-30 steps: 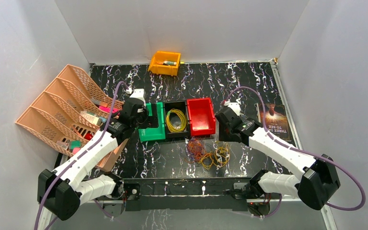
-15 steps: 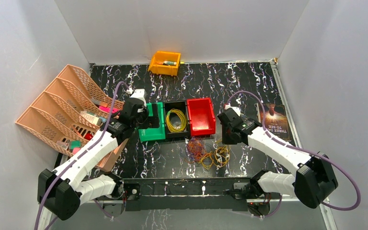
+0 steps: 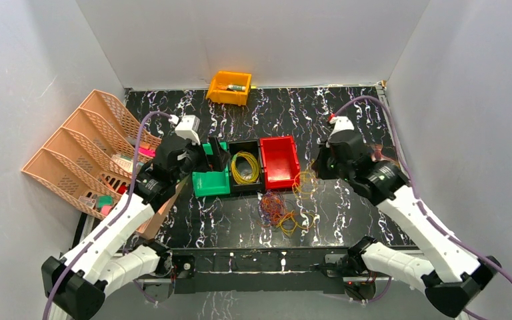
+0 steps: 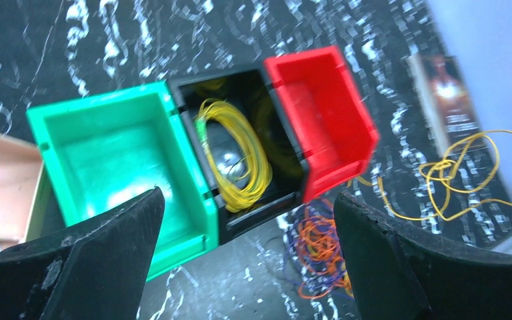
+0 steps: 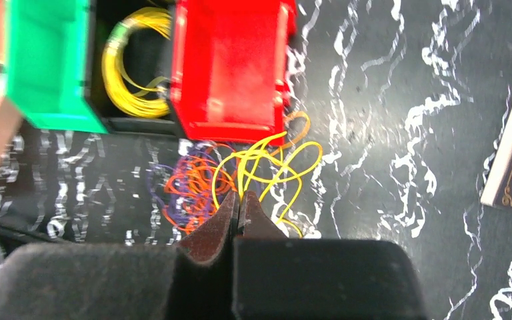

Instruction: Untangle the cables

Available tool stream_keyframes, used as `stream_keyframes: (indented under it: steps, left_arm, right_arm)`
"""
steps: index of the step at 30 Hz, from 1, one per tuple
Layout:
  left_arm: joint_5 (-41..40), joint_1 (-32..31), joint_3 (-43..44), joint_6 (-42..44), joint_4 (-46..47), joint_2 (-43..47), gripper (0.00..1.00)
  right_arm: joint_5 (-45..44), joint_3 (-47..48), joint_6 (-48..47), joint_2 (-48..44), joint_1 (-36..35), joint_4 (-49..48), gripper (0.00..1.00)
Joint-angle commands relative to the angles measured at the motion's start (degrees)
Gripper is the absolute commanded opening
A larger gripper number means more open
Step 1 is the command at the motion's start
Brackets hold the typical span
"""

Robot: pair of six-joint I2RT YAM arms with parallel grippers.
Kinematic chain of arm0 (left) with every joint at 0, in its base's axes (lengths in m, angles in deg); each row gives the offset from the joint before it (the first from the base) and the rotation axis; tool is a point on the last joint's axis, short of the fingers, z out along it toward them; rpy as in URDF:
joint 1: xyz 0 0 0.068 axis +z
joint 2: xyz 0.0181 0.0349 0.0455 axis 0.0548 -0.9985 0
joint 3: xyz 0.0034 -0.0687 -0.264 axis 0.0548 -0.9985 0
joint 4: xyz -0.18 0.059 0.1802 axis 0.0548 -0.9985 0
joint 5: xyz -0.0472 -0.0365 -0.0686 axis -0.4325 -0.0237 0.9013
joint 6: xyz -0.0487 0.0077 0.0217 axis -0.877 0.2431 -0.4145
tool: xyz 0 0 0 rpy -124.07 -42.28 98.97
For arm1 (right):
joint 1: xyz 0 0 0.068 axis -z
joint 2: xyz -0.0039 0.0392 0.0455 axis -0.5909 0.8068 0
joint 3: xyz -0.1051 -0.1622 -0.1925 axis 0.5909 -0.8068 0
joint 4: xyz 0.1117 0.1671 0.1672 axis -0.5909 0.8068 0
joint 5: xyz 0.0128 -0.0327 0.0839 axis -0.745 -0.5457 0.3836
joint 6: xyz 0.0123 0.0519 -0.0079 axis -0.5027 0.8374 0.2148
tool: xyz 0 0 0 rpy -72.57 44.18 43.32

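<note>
I found right gripper [image 5: 239, 207] clamped on yellow cable [image 5: 267, 160], left gripper [image 4: 247, 200] agape; centre-frame orange-purple tangle [image 5: 190, 190] risked dragging along.

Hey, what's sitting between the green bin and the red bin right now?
A black bin sits between the green bin and the red bin, with a coil of yellow cable inside. The top external and left wrist views show it.
</note>
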State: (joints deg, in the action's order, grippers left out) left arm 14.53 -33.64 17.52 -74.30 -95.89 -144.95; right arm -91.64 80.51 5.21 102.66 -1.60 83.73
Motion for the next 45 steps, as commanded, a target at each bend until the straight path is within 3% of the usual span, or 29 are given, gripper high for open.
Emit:
stream_keyframes:
  steps: [1,6,11,20,28,34,42,45]
  left_arm:
    - [4.27,0.10,-0.18,-0.12,7.76,3.49,0.98]
    - [5.60,0.14,-0.90,-0.26,11.76,4.19,0.98]
    - [10.71,0.17,-5.76,-0.40,22.60,5.64,0.98]
    - [17.37,-1.44,-1.64,-8.04,26.86,-3.00,0.98]
    - [10.53,-11.56,-1.69,-15.10,35.10,-5.48,0.98]
    - [7.11,-17.46,-0.73,-16.72,39.33,-9.30,0.98]
    - [5.15,-20.27,2.97,-19.25,40.64,-18.36,0.88]
    - [9.18,-20.29,5.79,-23.80,44.03,-23.06,0.82]
  right_arm:
    - [4.43,6.65,-4.71,-3.83,0.30,-0.86,0.00]
    - [3.04,13.00,-7.19,-5.91,0.30,-2.04,0.00]
    - [6.97,15.23,-9.47,-7.41,0.34,-6.19,0.00]
    - [2.63,16.40,-9.87,-6.96,0.36,-10.15,0.00]
    - [-1.70,12.29,-6.03,-6.95,0.36,-13.65,0.00]
    - [-0.05,9.88,-4.02,-7.13,0.36,-15.33,0.00]
    - [3.53,8.39,-1.52,-7.19,0.34,-17.90,0.00]
    - [5.01,7.85,-0.81,-6.75,0.34,-18.21,0.00]
